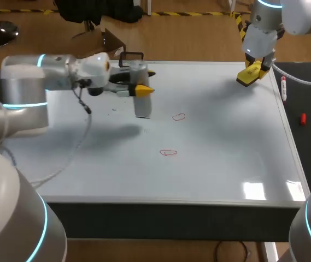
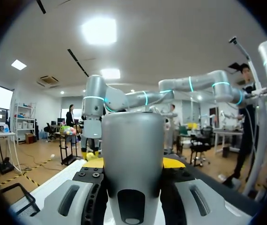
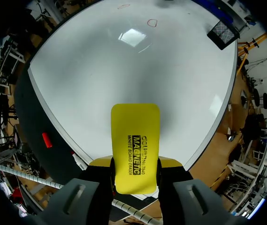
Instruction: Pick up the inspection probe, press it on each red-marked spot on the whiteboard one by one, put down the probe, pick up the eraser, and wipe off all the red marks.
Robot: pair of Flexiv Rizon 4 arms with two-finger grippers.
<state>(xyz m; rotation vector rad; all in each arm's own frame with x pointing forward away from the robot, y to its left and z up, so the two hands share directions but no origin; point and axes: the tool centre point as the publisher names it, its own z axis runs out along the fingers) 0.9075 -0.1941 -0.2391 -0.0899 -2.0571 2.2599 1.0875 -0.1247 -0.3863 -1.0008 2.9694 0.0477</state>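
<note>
Left gripper (image 1: 144, 89) clamped on inspection probe (image 1: 142, 103), upper centre of frame. Probe hangs tip-down at whiteboard (image 1: 226, 147), contact unclear, likely poised for pressing. Nearer red mark (image 1: 178, 116) just right of probe, second red mark (image 1: 168, 153) lower, mid-frame. Right gripper (image 3: 135, 161) closed on yellow eraser (image 1: 246, 77), upper right over board, presumably ready for wiping yet clear of probe's path.

2 marks (image 1: 179, 116) on whiteboard (image 1: 226, 164), probe (image 1: 141, 101) left — eraser (image 1: 249, 75) right
</note>
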